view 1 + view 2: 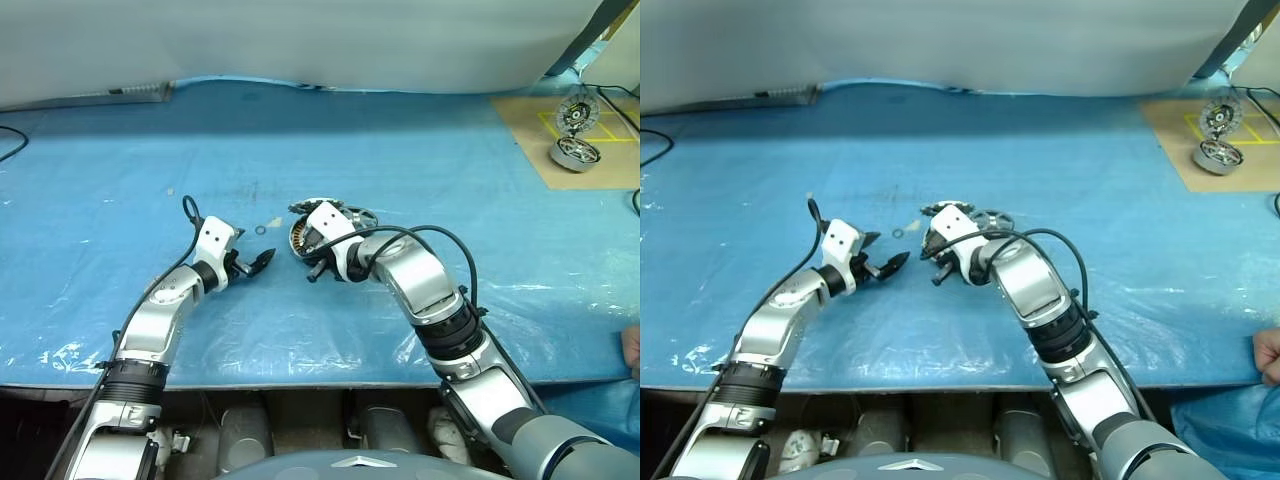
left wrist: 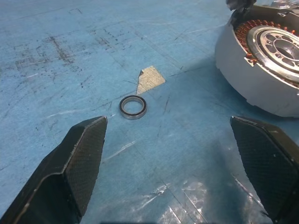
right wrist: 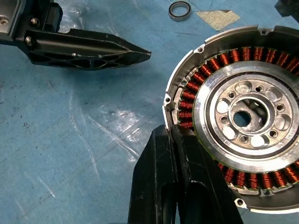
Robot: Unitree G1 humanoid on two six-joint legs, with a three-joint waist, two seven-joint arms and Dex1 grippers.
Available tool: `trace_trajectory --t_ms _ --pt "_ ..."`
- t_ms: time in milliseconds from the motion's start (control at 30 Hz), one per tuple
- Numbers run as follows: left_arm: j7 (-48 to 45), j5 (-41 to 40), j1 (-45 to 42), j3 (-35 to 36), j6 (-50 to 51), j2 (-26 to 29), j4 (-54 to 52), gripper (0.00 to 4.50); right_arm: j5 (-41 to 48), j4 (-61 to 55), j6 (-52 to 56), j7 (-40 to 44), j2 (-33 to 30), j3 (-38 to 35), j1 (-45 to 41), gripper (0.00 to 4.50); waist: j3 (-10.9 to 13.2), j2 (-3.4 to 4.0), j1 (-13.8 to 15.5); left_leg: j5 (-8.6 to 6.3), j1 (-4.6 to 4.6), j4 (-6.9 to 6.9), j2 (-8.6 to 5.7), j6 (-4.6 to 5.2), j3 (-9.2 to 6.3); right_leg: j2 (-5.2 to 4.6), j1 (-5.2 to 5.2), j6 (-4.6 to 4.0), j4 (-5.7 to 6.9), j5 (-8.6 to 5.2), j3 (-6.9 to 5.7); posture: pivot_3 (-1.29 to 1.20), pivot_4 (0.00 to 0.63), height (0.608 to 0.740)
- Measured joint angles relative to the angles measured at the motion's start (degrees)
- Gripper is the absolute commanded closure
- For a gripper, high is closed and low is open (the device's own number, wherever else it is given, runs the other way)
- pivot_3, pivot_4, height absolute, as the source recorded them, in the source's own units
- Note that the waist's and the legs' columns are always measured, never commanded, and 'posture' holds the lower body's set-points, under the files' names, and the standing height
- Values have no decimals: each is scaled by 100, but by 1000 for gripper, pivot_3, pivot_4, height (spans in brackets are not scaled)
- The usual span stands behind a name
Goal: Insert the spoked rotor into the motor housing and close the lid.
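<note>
Right gripper, fingers together, rests at the housing's seven-o'clock rim, seemingly steadying it; left gripper, fingers apart, waits at nine o'clock.

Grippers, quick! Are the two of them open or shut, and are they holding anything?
Left gripper: open, holding nothing.
Right gripper: shut, holding nothing, beside the housing.

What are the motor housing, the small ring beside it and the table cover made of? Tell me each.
Motor housing: matte grey metal, likely aluminium, with a machined bright hub; copper-coloured wire coils ring it.
Small ring: dark shiny metal, perhaps steel.
Table cover: blue sheet, scuffed with dark marks; glossy clear plastic film lies over part of it.
</note>
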Motion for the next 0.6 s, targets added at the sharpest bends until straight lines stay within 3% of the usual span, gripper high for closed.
trace_trajectory --t_ms 333,467,600 --pt "-67 2 -4 -3 -16 19 7 0 494 -359 423 -456 16 -106 -141 4469 1 1 1 0 -1 -2 0 -1 0 0 -1 2 -3 1 0 0 150 740" --pt "-83 2 -9 -5 -20 19 11 0 703 -502 522 -558 3 -194 -256 3555 1 1 0 1 -1 -2 -1 -2 0 1 -1 2 -2 1 1 0 150 740" --pt "-118 2 -9 -5 -20 20 14 0 1001 -781 697 -603 18 -416 -381 2153 1 1 1 1 -1 -2 -1 -2 0 1 -1 3 -3 2 1 0 150 740"
